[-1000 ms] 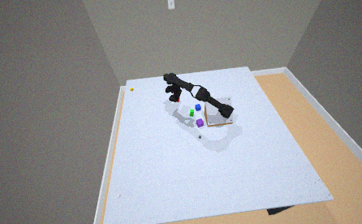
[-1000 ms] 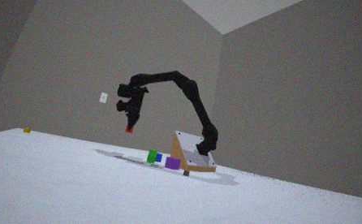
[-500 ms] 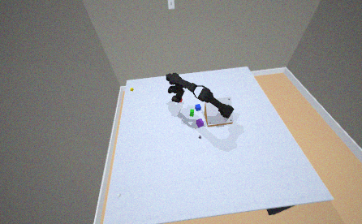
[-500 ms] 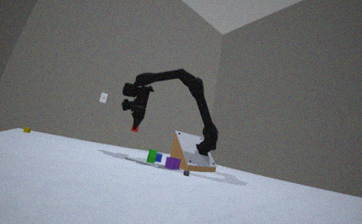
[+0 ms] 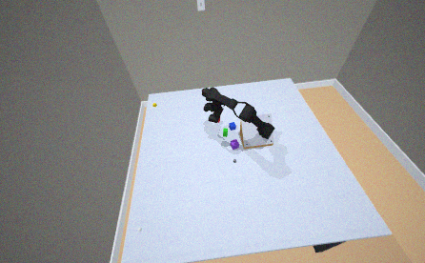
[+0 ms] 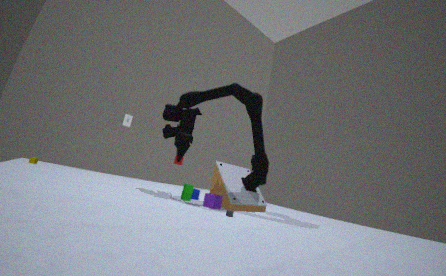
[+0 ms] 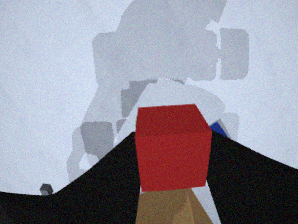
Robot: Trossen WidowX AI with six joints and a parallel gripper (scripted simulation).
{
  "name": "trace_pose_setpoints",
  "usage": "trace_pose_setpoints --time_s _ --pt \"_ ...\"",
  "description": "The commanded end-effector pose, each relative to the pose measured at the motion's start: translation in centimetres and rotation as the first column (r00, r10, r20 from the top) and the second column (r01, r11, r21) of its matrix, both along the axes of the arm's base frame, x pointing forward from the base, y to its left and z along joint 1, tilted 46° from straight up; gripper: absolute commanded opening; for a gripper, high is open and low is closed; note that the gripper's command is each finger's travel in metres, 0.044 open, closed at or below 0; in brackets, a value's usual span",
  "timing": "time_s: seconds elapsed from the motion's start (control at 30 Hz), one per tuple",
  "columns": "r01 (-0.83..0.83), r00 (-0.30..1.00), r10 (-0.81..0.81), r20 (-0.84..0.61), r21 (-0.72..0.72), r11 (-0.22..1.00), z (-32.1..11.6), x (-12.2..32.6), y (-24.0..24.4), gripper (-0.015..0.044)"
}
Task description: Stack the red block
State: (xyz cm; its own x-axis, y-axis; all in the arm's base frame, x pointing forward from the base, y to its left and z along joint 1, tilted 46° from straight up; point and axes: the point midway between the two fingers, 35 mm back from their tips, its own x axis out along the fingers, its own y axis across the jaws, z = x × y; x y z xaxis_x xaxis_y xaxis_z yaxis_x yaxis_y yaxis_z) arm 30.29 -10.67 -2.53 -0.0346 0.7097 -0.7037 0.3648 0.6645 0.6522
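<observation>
My gripper point(image 6: 179, 159) point(image 7: 169, 137) is shut on the red block point(image 6: 178, 163) point(image 7: 173, 161) and holds it in the air, well above the table. In the top view only a sliver of the red block point(image 5: 219, 120) shows beside the dark fingers. The green tower point(image 5: 225, 132) point(image 6: 187, 192) stands upright on the table, lower than the held block and a little to its right in the exterior view. The red block and the tower are apart. The green tower does not show in the wrist view.
A blue block point(image 5: 232, 126) point(image 6: 196, 194) point(image 7: 218, 128) is close beside the tower. A purple block point(image 5: 234, 144) point(image 6: 212, 201) is near the wedge-shaped base point(image 5: 256, 143) point(image 6: 243, 207). A small dark object point(image 5: 234, 161) point(image 6: 229, 213) point(image 7: 46, 189) lies nearby. A yellow object point(image 5: 154, 105) point(image 6: 33, 160) is far off.
</observation>
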Motion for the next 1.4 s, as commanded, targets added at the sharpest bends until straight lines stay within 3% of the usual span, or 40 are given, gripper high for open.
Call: trace_pose_setpoints --time_s 0.0,0.43,1.37 --pt "-0.007 1.0 0.007 -0.006 0.002 1.0 0.2 -1.3 0.6 0.0" --pt "-0.008 1.0 0.008 -0.007 0.004 1.0 1.4 -4.9 2.4 0.0" --pt "-0.008 1.0 0.008 -0.006 0.006 1.0 -2.6 -5.2 6.7 0.0"
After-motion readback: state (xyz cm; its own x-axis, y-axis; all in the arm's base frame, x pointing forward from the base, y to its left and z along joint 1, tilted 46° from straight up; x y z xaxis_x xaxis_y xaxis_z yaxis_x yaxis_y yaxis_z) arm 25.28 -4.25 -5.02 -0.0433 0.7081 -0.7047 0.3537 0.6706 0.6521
